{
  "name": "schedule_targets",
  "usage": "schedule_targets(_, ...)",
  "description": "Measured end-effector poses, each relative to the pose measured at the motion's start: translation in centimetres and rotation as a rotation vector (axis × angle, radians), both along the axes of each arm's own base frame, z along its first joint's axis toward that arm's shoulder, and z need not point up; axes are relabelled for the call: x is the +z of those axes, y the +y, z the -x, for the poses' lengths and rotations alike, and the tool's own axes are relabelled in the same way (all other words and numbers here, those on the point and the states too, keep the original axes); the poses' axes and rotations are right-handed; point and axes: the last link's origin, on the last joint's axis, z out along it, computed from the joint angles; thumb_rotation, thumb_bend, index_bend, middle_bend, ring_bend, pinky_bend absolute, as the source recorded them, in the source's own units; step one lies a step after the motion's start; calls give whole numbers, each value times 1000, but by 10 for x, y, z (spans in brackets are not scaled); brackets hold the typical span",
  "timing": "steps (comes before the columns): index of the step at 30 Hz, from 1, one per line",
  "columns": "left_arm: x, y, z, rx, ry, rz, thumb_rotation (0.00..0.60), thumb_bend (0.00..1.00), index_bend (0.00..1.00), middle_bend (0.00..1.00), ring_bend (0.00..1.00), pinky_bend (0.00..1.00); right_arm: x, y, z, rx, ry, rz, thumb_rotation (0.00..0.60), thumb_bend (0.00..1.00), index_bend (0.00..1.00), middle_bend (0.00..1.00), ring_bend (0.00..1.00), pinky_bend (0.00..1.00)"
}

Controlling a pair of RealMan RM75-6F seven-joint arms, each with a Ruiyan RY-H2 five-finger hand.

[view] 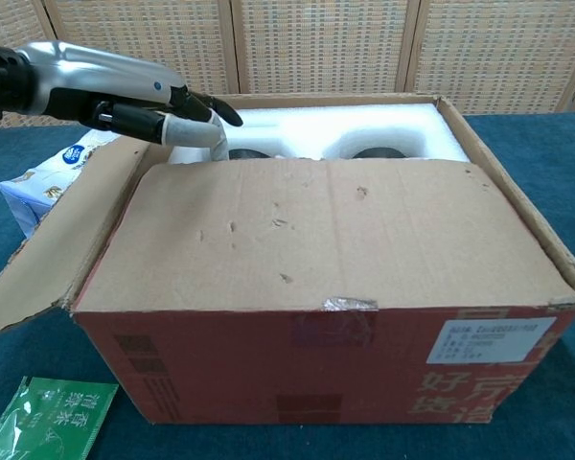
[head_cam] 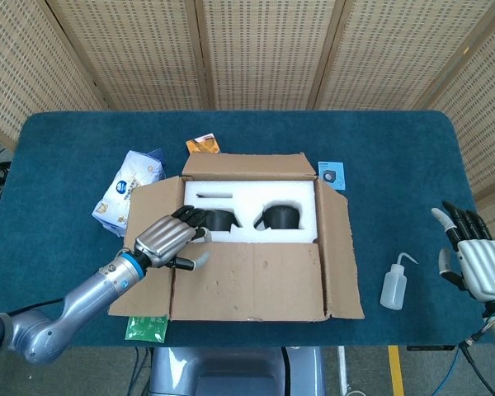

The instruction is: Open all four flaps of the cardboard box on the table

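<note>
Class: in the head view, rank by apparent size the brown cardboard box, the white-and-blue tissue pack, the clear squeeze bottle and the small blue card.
1. Brown cardboard box
2. White-and-blue tissue pack
3. Clear squeeze bottle
4. Small blue card
</note>
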Motion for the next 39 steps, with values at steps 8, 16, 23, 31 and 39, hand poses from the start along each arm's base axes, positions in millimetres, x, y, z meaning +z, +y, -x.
schedule_targets(8, 14, -3, -8, 64, -99, 54, 85, 447, 333, 0, 0, 0, 0, -1, -1, 2, 2, 2, 600, 775, 0, 0, 0, 0)
schedule_targets(16, 38, -12, -10, 97, -195, 105, 86, 446, 333, 0, 0, 0, -2, -1, -4, 7, 5, 0, 600, 775, 0, 0, 0, 0)
schedule_targets(23, 55, -23, -12, 122, -266, 170, 84, 444, 333, 0, 0, 0, -2, -1, -7, 12, 10, 2, 600, 775, 0, 0, 0, 0)
schedule_targets(31, 72, -40, -17, 93, -313, 223, 84, 440, 333, 0, 0, 0, -3, -2, -12, 19, 15, 1, 600, 775, 0, 0, 0, 0)
schedule_targets(39, 91, -59, -20, 15, -370, 289, 82, 438, 333, 0, 0, 0, -1, -1, -16, 25, 22, 4, 600, 775, 0, 0, 0, 0)
